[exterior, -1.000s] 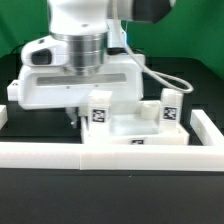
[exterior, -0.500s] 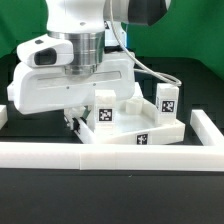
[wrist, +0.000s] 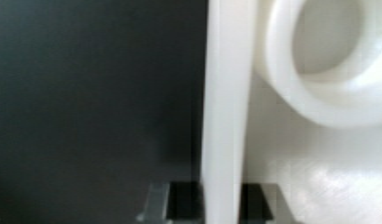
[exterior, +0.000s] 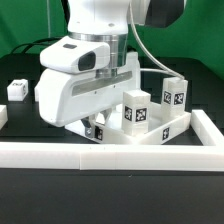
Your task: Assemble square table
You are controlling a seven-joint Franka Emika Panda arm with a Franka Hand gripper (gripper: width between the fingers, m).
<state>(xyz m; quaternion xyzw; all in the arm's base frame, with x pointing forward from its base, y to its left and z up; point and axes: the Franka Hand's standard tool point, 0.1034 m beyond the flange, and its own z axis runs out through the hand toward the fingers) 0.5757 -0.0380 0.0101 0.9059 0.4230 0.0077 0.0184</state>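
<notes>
The square table's white slab (exterior: 152,136) sits low on the black table with two tagged leg blocks standing on it, one (exterior: 135,110) nearer and one (exterior: 175,97) further to the exterior view's right. My gripper (exterior: 92,128) is shut on the slab's edge at its left end. In the wrist view the slab's thin edge (wrist: 230,110) runs between my two dark fingers (wrist: 191,202), and a round corner hole (wrist: 334,55) lies beside it. A loose tagged leg block (exterior: 16,88) lies at the far left.
The long low white rail fence (exterior: 110,153) runs across the front, with a side arm (exterior: 208,128) at the exterior view's right. A white cable (exterior: 165,60) hangs from the arm over the slab. Green backdrop behind.
My arm has swung toward the exterior view's right with the slab in its grip. The slab and its two standing legs have turned and shifted right.
</notes>
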